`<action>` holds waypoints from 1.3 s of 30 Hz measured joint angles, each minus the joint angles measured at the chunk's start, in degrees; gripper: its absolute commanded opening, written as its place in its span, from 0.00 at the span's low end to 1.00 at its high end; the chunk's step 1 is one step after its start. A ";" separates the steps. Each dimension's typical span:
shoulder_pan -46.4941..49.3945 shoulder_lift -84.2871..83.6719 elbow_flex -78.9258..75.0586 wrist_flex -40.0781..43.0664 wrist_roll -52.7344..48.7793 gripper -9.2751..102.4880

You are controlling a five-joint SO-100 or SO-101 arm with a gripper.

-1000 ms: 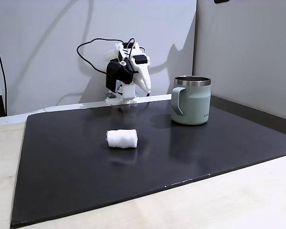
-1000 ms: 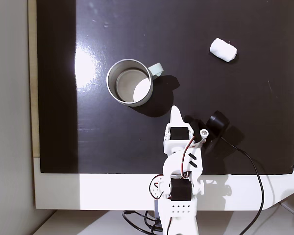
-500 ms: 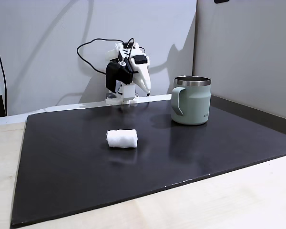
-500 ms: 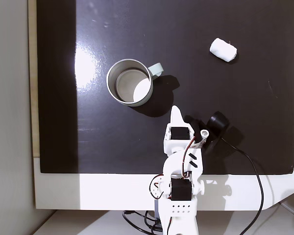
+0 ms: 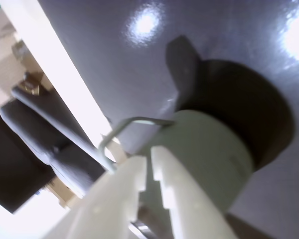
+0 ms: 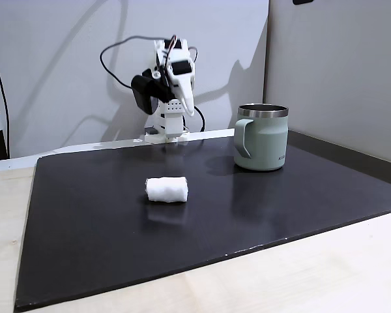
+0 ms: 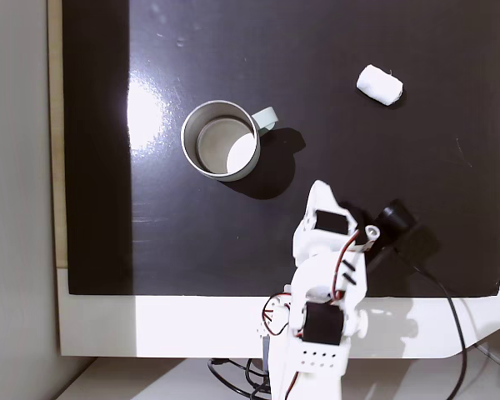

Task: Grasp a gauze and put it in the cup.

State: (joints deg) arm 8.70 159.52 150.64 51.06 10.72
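The white fuzzy gauze [image 6: 167,190] lies on its side on the black mat, near the mat's middle in a fixed view and at the upper right from above [image 7: 378,84]. The sage-green cup [image 6: 262,138] stands upright with its steel rim [image 7: 184,140] and nothing visible inside. My gripper [image 6: 190,118] hangs shut and empty at the back, well clear of both, and from above it lies [image 7: 318,188] between cup and gauze, near the arm's base. In the wrist view the white fingertips [image 5: 147,160] nearly touch, with the cup [image 5: 209,149] beyond them.
The black mat [image 6: 117,241] covers most of a pale wooden table [image 6: 326,274]. Grey walls stand behind and to the right in a fixed view. A black cable [image 7: 446,300] loops from the arm's base.
The arm has lifted from its folded pose. The gripper rose and swung toward the gauze's side. Gauze and cup have not moved.
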 measured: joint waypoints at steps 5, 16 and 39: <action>0.70 -15.21 -13.01 0.79 3.25 0.08; 8.44 -50.63 -46.58 11.51 10.37 0.10; 12.13 -119.00 -135.70 51.59 5.89 0.39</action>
State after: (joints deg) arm 20.83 40.52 14.94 102.66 16.61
